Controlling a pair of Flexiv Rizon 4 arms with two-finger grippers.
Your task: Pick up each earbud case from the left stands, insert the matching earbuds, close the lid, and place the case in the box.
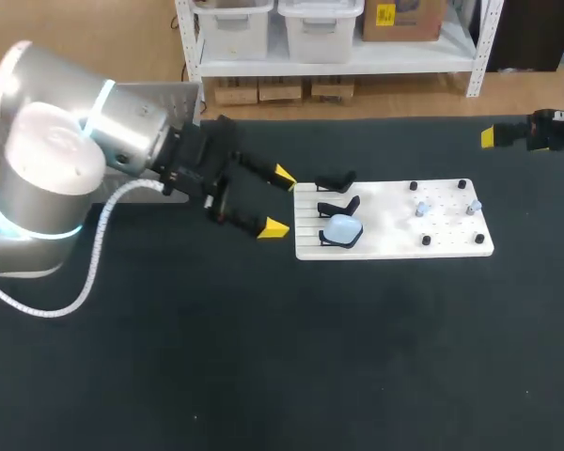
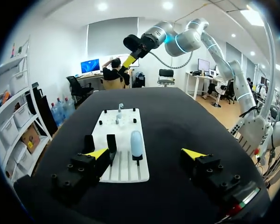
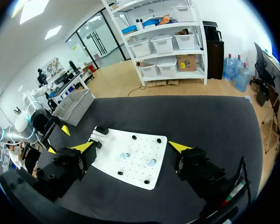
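a white board point(image 1: 395, 242) lies on the black table point(image 1: 263, 357), and every place here is told from this board.

on the board's left end stand three black stands point(image 1: 338, 206) in a row. the pale blue earbud case point(image 1: 341, 228) sits on the stand closest to the board's near edge, with its lid shut. on the board's right half lie two small pale earbuds point(image 1: 421, 209), among four black pegs point(image 1: 413, 186).

the left gripper point(image 1: 278, 202) is just off the board's left end. its fingers are spread wide and hold nothing. both yellow tips point at the board, one close to the far left corner and one close to the left edge lower down. the case is just past these tips, on the board, and no finger touches it. in the left wrist view the case stands upright ahead of the gripper, in the gap's line between the two fingers, closer to the finger that overlaps the board.

the right gripper point(image 3: 131, 147) is well apart from the board, beyond its far right corner. in its own wrist view the fingers are wide apart with nothing between them, and the board lies ahead of them at a distance.

a grey box point(image 3: 76, 106) stands beyond the board's left end, behind the left arm point(image 1: 66, 160).
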